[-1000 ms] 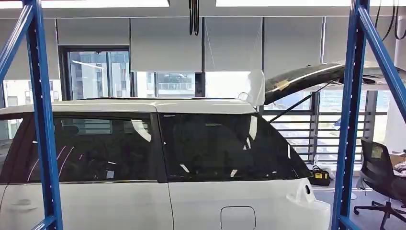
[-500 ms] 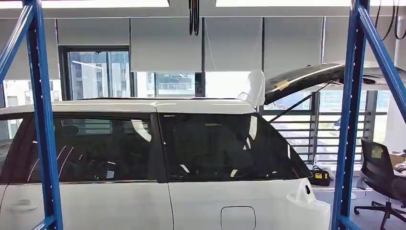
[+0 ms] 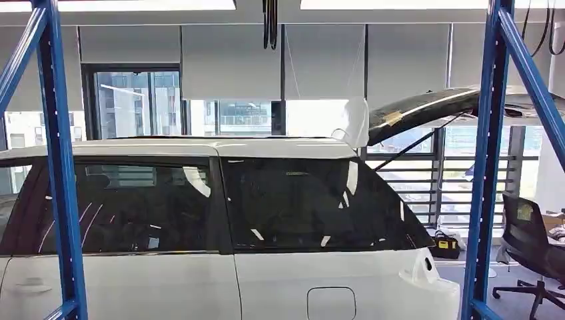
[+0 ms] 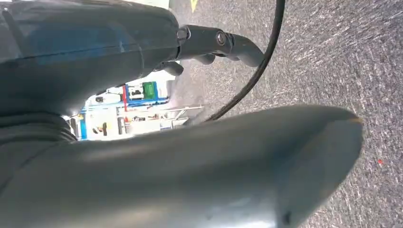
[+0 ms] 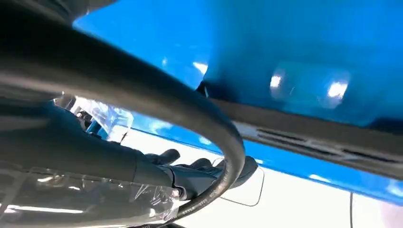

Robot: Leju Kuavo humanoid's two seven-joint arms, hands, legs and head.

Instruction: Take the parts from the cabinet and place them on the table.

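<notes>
No change from a second ago: white car (image 3: 266, 280) mid-frame, blue steel rack uprights (image 3: 60, 167) at both edges. Left hand (image 4: 166, 147) hanging slack and empty over grey carpet (image 4: 332, 57). Crinkled clear plastic bag (image 5: 109, 118) lying against right hand (image 5: 142, 161); grip impossible to tell, so nothing delivered yet.

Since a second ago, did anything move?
Nothing visibly changed. The white car, its raised tailgate, the blue rack posts and the office chair all stay where they were in the head view.
</notes>
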